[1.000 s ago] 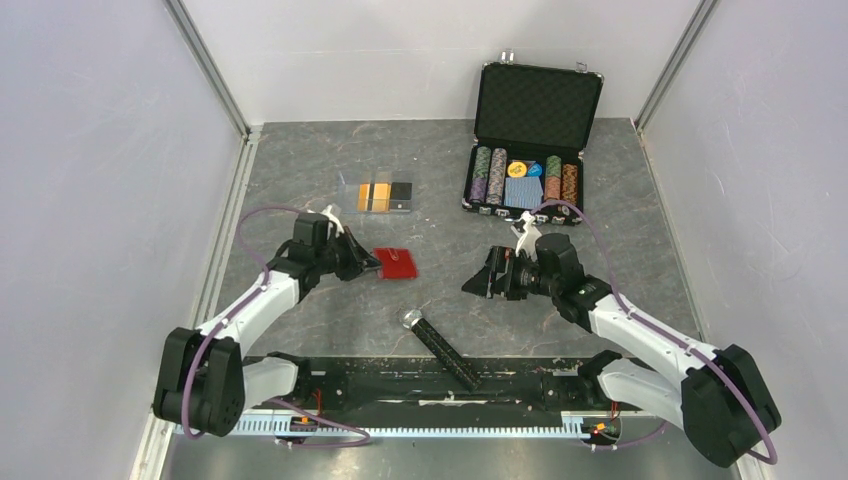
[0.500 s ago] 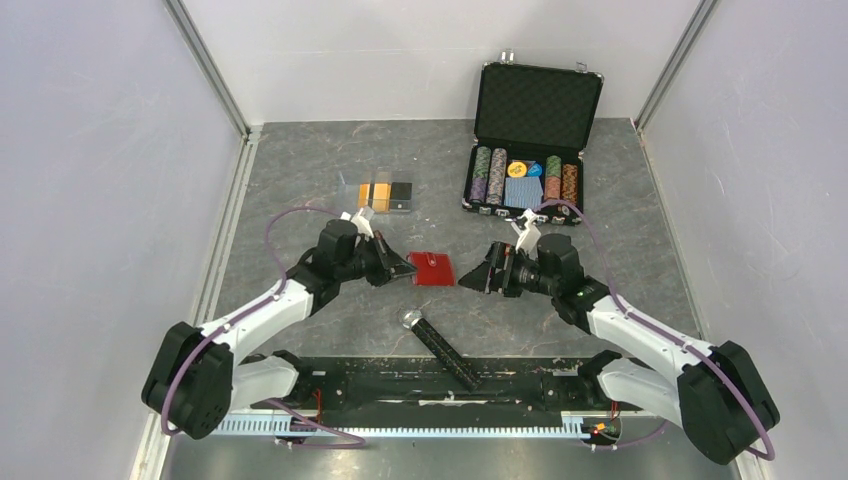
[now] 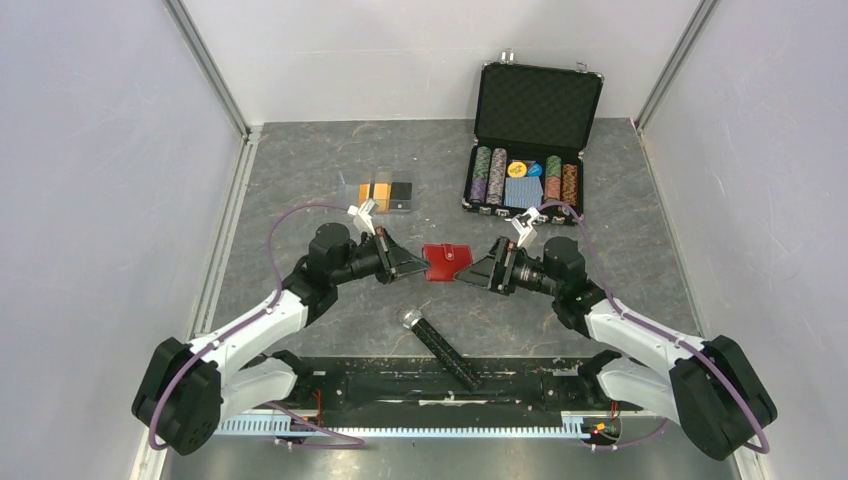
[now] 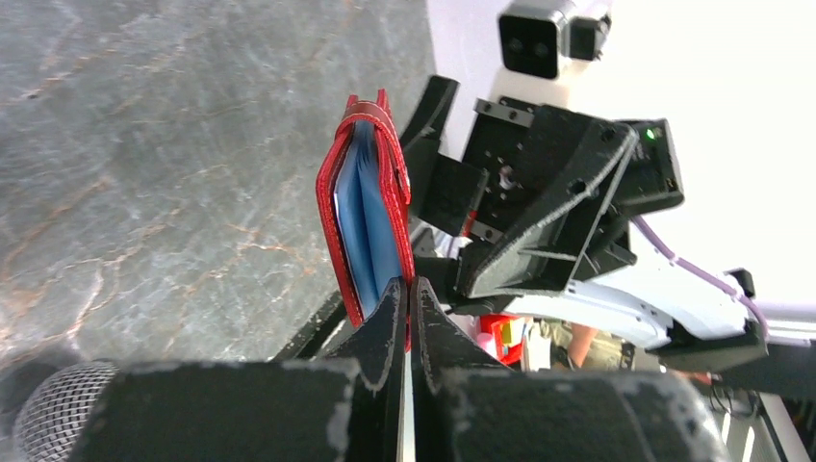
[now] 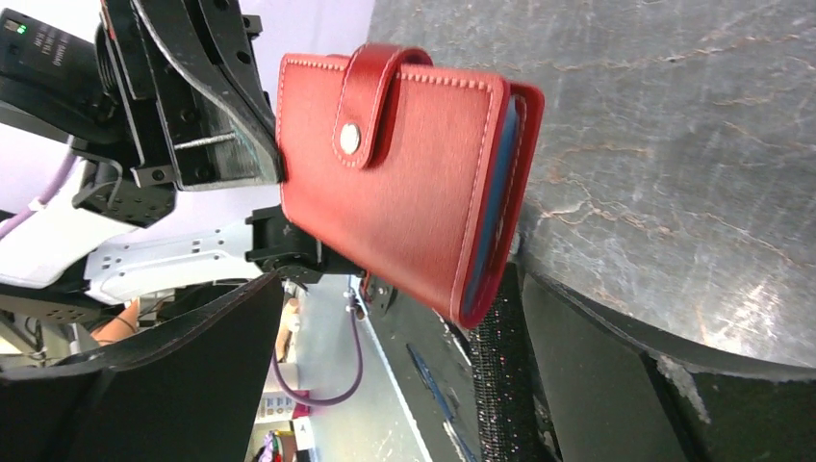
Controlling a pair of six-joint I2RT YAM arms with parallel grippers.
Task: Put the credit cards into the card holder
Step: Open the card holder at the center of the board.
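At centre: left claw [image 3: 415, 266] clamps card holder [image 3: 447, 261]; right claw [image 3: 476, 270] spread wide, facing it.

1 card holder [image 3: 447, 262], 1 chip case [image 3: 540, 105]

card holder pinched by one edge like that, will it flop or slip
Probably fairly stiff: the card holder juts from the left pincer, held by one edge, without visible sag. Its snapped tab likely stops it flopping open. Being smooth, it may pivot in so narrow a grip.
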